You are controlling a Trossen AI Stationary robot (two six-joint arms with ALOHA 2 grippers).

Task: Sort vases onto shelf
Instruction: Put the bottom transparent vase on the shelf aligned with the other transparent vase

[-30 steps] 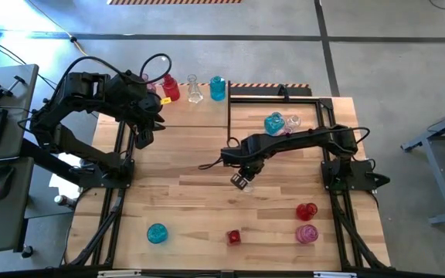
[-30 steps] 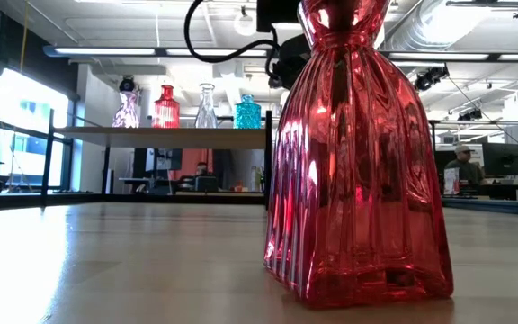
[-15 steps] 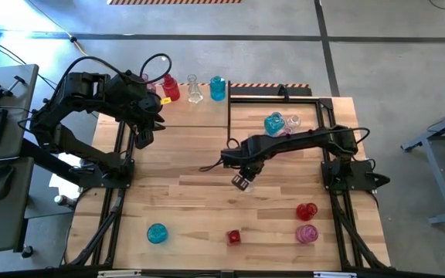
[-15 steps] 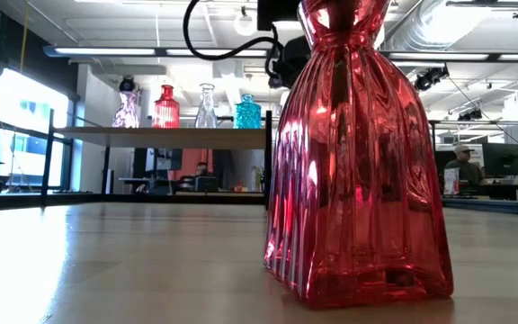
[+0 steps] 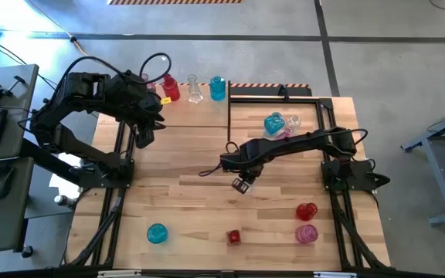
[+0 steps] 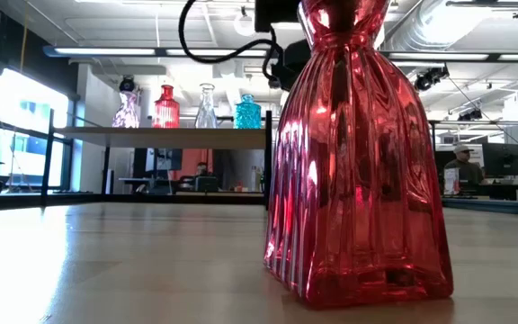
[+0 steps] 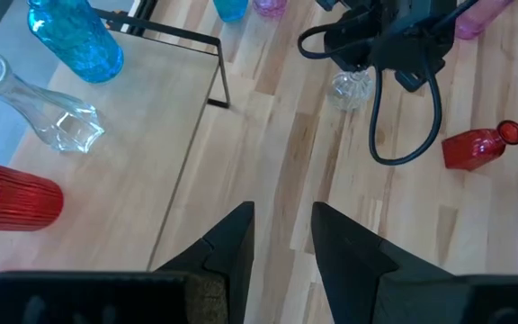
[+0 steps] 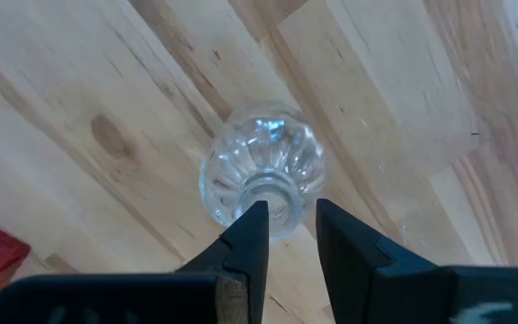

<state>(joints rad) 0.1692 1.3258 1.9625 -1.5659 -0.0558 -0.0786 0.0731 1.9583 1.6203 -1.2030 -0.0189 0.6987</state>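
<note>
The right gripper [image 8: 286, 236], fingers slightly apart, straddles the clear vase's [image 8: 261, 173] neck mid-table; the left gripper's [image 7: 281, 236] fingers are narrowly parted, empty.

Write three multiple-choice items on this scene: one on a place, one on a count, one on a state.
1. The right hand hangs over: A) a teal vase B) the clear vase mid-table C) a pink vase.
2. Vases on the shelf: A) two B) four C) six.
3. The left hand is: A) open, empty B) shut on a red vase C) out of view.
Answers: B, the right wrist view looks straight down on clear glass; B, the low view shows four in a row; A, its fingers stand apart with nothing between.
</note>
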